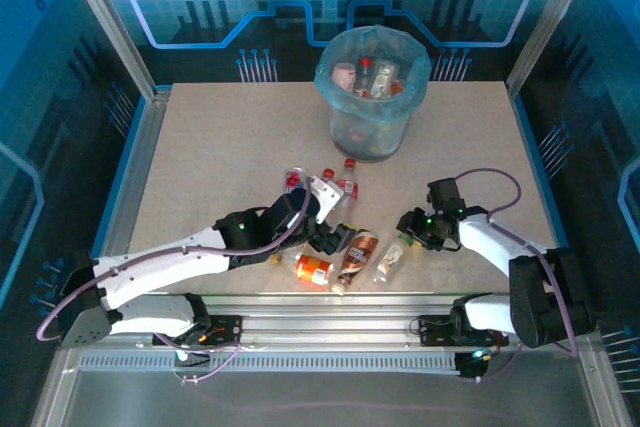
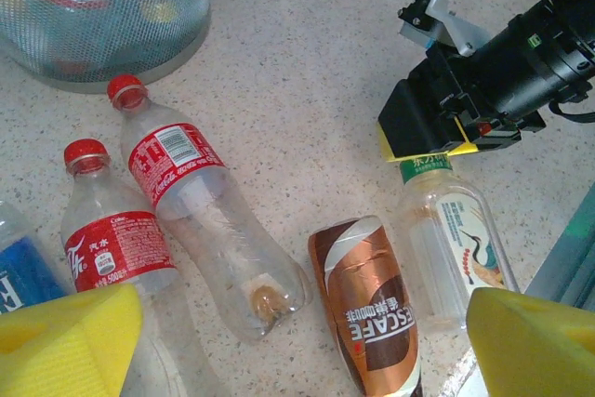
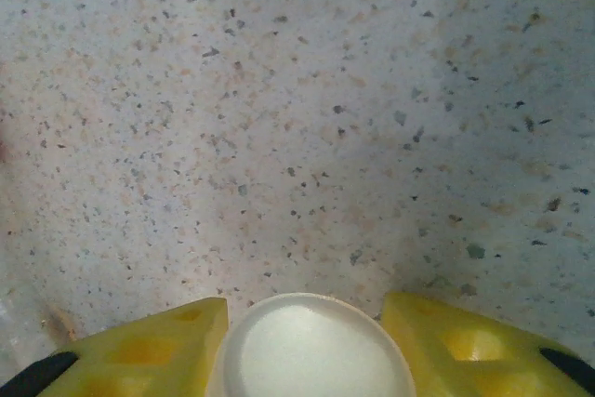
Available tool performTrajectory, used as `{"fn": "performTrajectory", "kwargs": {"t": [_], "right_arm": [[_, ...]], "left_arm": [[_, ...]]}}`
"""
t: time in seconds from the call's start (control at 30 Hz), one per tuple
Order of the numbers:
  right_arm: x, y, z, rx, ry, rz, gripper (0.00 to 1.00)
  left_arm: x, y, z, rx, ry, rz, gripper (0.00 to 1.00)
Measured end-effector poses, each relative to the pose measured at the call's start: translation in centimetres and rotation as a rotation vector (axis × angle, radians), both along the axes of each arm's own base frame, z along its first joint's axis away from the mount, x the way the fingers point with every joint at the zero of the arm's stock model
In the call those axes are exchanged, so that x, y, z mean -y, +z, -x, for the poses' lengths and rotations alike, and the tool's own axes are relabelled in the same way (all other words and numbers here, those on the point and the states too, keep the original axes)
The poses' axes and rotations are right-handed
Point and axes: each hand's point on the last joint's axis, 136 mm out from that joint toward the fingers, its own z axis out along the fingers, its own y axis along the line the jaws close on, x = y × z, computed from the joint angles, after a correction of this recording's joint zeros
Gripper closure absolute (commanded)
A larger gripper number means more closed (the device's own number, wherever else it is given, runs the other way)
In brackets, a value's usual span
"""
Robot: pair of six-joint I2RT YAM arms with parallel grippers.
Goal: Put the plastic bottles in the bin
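right wrist: white cap (image 3: 311,355) in pinch of right hand (image 3: 307,318); left wrist: green-label bottle (image 2: 456,248), left hand (image 2: 297,346) spread

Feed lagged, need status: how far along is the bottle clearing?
Done: several bottles lie in the bin. In hand: right end effector clamps the cap of the green-necked bottle. Remaining: two Coca-Cola bottles, Nescafe bottle, orange-label bottle, blue-label bottle on the table.

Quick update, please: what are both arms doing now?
Left tool open over fallen bottles. Right tool shut on white cap of clear green-labelled plastic bottle. Round grey bin part-filled, path unobstructed.
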Motion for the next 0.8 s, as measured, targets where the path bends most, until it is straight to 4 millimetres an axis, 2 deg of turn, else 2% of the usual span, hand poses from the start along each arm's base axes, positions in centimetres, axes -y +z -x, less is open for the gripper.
{"fn": "performTrajectory", "kwargs": {"t": [0.13,0.3,0.4,0.57,0.7,0.8], "right_arm": [[-0.2,1.9,-0.8,0.057,0.017,-0.005,0.67],[0.0,6.7,-2.7,0.184,0.033,0.01,0.7],[0.3,11.1,-4.2,0.296,0.042,0.036,0.7],[1.3,21.2,-7.0,0.553,0.019,0.113,0.74],[1.3,28.6,-8.4,0.729,0.007,0.167,0.74],[0.0,33.8,-9.3,0.86,0.026,0.209,0.74]], "left_arm": [[-0.6,0.0,-0.4,-0.008,0.03,0.011,0.08],[-1.1,0.0,-1.0,-0.011,0.054,0.017,0.08],[-1.6,0.3,-1.6,-0.004,0.077,0.02,0.08],[-2.7,2.4,-3.4,0.031,0.139,0.062,0.08],[-3.8,6.4,-5.8,0.075,0.214,0.145,0.09],[-4.6,10.3,-7.8,0.121,0.266,0.217,0.09]]}}
